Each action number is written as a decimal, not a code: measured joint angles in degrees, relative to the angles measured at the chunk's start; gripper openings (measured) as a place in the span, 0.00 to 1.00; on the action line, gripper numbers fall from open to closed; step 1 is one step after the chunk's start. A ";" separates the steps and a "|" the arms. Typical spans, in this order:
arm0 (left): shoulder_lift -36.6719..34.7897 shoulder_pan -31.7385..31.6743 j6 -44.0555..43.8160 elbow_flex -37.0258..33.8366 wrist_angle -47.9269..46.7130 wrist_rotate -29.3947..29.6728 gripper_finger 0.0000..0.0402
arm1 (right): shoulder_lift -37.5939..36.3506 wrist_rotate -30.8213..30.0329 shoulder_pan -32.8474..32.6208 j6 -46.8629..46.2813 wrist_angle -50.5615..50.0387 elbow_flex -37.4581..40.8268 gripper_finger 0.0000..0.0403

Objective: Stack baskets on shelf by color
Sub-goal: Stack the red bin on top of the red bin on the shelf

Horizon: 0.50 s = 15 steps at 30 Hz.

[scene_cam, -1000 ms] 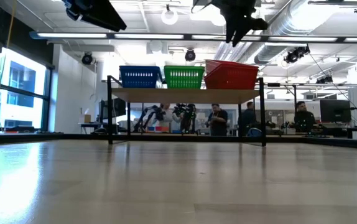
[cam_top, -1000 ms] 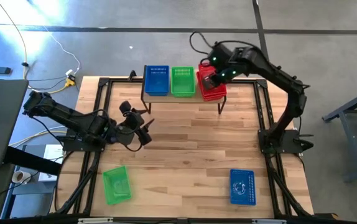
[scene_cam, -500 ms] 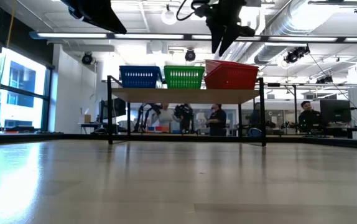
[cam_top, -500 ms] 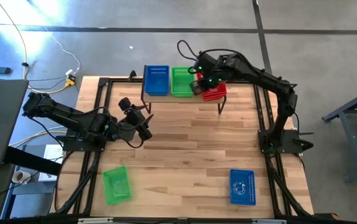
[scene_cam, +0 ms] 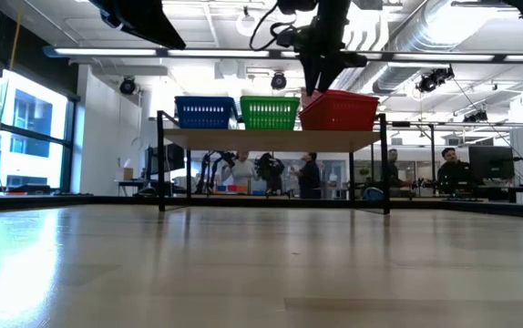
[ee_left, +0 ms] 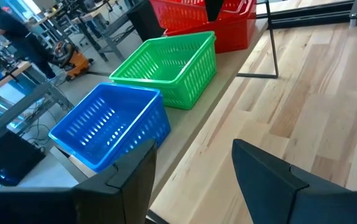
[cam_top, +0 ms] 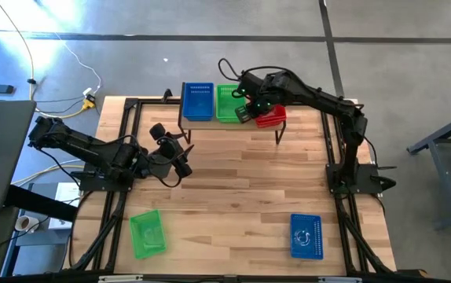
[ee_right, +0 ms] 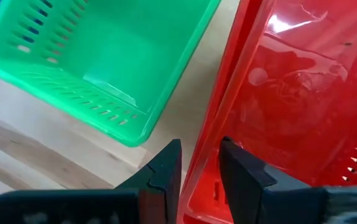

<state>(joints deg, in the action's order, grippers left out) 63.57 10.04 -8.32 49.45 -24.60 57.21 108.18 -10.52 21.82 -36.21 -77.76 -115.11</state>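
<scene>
Since the earlier frame, the right end effector (cam_top: 245, 112) has swung left across the shelf (cam_top: 229, 123), from over the red baskets (cam_top: 271, 115) to their left edge beside the green basket (cam_top: 228, 104). Its narrow jaws straddle the red stack's left rim in the right wrist view. To square the stack, nudge gently and level, keeping clear of the green basket. The left end effector (cam_top: 180, 161) waits half open over the tabletop (cam_top: 233, 196), near the shelf's left end.
</scene>
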 joint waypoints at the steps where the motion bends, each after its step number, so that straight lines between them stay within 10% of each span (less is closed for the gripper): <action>1: 0.00 0.00 0.00 0.00 0.00 0.00 0.50 | 0.04 -0.05 0.00 -0.02 0.00 0.00 0.23; 15: 0.00 0.00 0.02 0.00 -0.38 -0.02 0.50 | 0.04 -1.55 -0.02 -1.28 0.09 0.00 0.03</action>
<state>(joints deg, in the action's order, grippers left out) 63.57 10.04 -8.29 49.45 -24.98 57.19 108.22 -12.08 21.80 -37.48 -77.67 -115.11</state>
